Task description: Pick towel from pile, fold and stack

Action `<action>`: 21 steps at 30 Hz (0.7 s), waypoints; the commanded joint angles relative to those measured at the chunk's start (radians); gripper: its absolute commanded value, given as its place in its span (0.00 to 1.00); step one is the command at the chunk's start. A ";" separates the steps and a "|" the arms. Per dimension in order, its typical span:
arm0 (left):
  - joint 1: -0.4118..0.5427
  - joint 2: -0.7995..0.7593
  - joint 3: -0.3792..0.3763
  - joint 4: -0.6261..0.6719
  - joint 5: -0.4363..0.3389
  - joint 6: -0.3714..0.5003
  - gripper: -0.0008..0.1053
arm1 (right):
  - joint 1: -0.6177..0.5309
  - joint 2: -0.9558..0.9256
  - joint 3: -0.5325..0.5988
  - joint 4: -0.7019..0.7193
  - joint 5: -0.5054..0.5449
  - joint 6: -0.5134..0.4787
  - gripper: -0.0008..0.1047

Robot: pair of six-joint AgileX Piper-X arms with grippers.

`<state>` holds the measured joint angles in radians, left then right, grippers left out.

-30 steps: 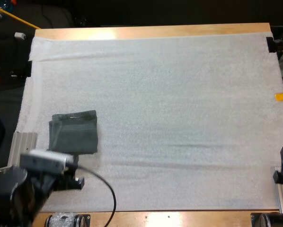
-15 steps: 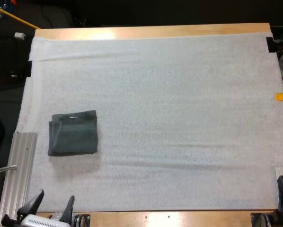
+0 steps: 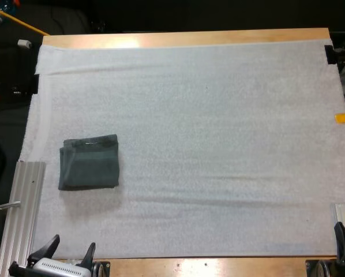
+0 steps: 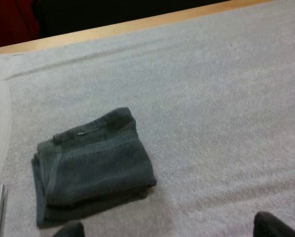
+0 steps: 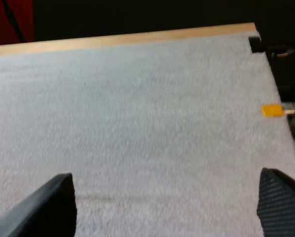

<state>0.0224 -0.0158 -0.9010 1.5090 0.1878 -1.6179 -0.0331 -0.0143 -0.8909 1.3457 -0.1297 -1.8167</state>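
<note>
Folded towel (image 3: 89, 162) at eight o'clock on the worktop (image 3: 230, 115); left tool (image 3: 74, 243) and right tool (image 5: 166, 197) gape empty (fold seemingly done); next: another towel.

Left tool (image 3: 74, 242), right tool (image 5: 165, 177) — cut off at the edge.

Folded towel (image 3: 89, 162) flat on white mat (image 3: 218, 144), left side. Left end effector (image 3: 73, 242) at near edge, fingers apart.
</note>
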 commanded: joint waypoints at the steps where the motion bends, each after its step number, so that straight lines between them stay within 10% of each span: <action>1: -0.001 -0.137 0.008 -0.035 0.004 0.003 0.62 | -0.002 -0.041 0.006 -0.040 -0.009 0.003 0.69; 21: -0.001 -0.135 0.301 -0.440 0.005 0.001 0.62 | -0.002 -0.039 0.278 -0.333 -0.009 0.000 0.69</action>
<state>0.0224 -0.0139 -0.5947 1.0900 0.1918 -1.6179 -0.0331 -0.0143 -0.6125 1.0288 -0.1297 -1.8167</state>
